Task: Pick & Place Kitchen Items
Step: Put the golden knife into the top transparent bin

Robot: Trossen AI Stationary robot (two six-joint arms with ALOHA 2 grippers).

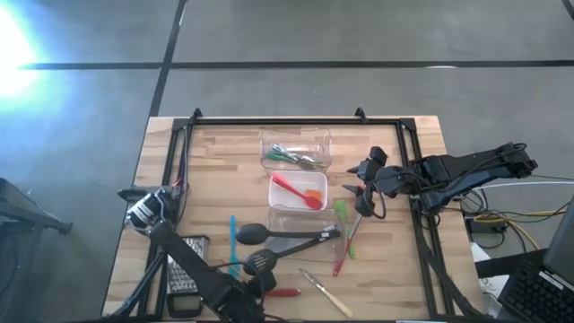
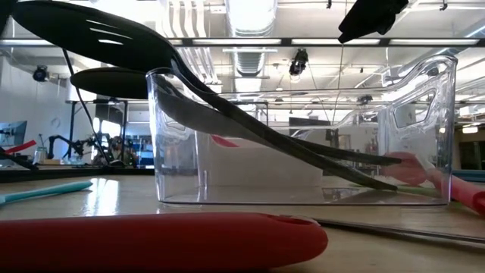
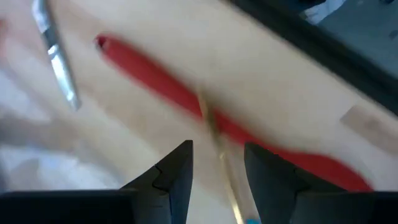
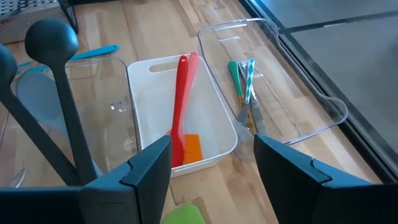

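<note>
High view: right gripper (image 1: 366,199), fingers spread and empty, beside the middle tub (image 1: 297,190) holding a red spatula (image 1: 296,190).
Left wrist view: left gripper (image 3: 217,163), jaws parted, straddles a thin tool (image 3: 222,167) crossing a red-handled utensil (image 3: 161,90); grip undeterminable.

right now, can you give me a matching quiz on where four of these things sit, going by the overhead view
Things:
1 red spatula
2 black ladle
3 box grater
4 green-handled tools

Places:
A on the bare table, outside the tubs
B top tub in the high view
C propped in the bottom tub
D middle tub

Pairs: 1-D, 2-C, 3-A, 4-B
</note>
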